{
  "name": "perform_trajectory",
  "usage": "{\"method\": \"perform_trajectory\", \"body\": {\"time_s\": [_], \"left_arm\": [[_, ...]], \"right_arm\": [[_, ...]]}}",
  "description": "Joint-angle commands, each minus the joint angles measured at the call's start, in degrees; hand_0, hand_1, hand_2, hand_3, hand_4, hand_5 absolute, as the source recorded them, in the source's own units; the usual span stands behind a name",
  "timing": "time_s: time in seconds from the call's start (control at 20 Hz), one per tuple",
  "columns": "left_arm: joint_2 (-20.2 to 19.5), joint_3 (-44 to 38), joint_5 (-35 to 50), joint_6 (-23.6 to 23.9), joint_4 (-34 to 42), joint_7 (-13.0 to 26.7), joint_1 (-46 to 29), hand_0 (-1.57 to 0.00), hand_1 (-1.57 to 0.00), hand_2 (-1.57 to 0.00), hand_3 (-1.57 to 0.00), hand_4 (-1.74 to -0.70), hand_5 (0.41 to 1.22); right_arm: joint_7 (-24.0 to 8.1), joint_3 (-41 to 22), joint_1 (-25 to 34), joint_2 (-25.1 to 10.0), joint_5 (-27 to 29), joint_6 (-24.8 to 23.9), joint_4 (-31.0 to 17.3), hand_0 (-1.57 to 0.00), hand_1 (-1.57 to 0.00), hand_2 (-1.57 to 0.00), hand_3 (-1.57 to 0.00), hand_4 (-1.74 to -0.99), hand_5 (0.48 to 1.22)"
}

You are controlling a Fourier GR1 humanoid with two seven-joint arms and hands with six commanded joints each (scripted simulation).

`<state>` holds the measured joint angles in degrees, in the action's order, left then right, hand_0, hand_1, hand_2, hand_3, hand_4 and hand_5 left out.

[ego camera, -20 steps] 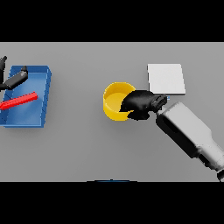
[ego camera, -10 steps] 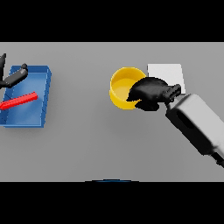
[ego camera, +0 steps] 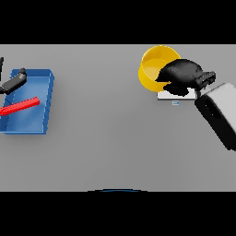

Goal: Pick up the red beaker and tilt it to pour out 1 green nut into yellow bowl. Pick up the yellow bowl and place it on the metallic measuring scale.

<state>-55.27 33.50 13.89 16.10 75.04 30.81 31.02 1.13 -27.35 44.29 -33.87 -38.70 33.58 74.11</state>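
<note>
The yellow bowl (ego camera: 153, 69) is held by its right rim in my right hand (ego camera: 183, 73), whose fingers are curled round it. The bowl is lifted and hangs over the left part of the metallic measuring scale (ego camera: 176, 96). Only the scale's near edge shows below the hand. No green nut is visible in the bowl. The red beaker (ego camera: 20, 105) lies on its side in a blue tray (ego camera: 44, 103) at the far left. My left hand (ego camera: 13, 83) shows at the left edge above the tray's far corner, fingers straight, holding nothing.
The blue tray takes up the table's left side. My right forearm (ego camera: 219, 113) slants in from the right edge.
My right hand has carried the yellow bowl up and to the right, from the table's middle to above the scale, covering most of it. The left hand and the red beaker have stayed in place.
</note>
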Motion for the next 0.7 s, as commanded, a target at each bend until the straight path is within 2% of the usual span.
{"method": "perform_trajectory", "body": {"time_s": [0.0, 0.2, 0.25, 0.3, 0.45, 0.55, 0.65], "left_arm": [[-0.15, -0.09, 0.22, -0.01, 0.33, 0.75, 0.10, 0.00, 0.00, 0.00, 0.00, -0.81, 0.743], [-0.33, -0.06, 0.33, 0.15, 0.95, 2.94, 0.42, 0.00, 0.00, 0.00, 0.00, -0.83, 0.769], [-0.42, -0.17, 0.39, 0.00, 0.78, 2.14, 0.17, 0.00, 0.00, 0.00, 0.00, -0.83, 0.773], [-0.85, -0.30, 0.51, 0.18, 1.45, 2.19, -0.22, 0.00, 0.00, 0.00, 0.00, -0.83, 0.774], [-0.52, 0.04, 0.24, 0.29, 1.02, 3.08, -0.15, 0.00, 0.00, 0.00, 0.00, -0.82, 0.763], [0.16, 0.12, -0.09, 0.17, -0.06, 2.76, 0.47, 0.00, 0.00, 0.00, 0.00, -0.82, 0.756], [0.17, 0.13, -0.08, -0.16, -0.38, 2.33, 0.38, 0.00, 0.00, 0.00, 0.00, -0.81, 0.753]], "right_arm": [[-0.04, 0.63, 0.61, -0.05, 0.36, -0.32, -1.71, -1.57, -1.57, -1.57, -1.22, -1.720, 1.221], [1.13, 1.99, 1.07, -0.59, 0.68, -3.57, -8.76, -1.57, -1.57, -1.57, -1.18, -1.720, 1.221], [2.71, 1.88, 1.64, -0.88, 0.15, -4.71, -10.96, -1.57, -1.57, -1.57, -1.17, -1.720, 1.221], [2.79, 1.81, 1.82, -0.67, -0.24, -5.68, -13.11, -1.57, -1.57, -1.57, -1.17, -1.720, 1.221], [2.53, 1.67, 2.75, 0.67, -1.06, -7.97, -18.59, -1.57, -1.57, -1.57, -1.23, -1.722, 1.221], [4.06, 1.75, 3.64, 0.85, -1.69, -10.14, -22.99, -1.57, -1.57, -1.57, -1.31, -1.723, 1.221], [5.43, 1.31, 3.66, 1.28, -1.89, -11.72, -24.97, -1.57, -1.57, -1.57, -1.39, -1.724, 1.221]]}}
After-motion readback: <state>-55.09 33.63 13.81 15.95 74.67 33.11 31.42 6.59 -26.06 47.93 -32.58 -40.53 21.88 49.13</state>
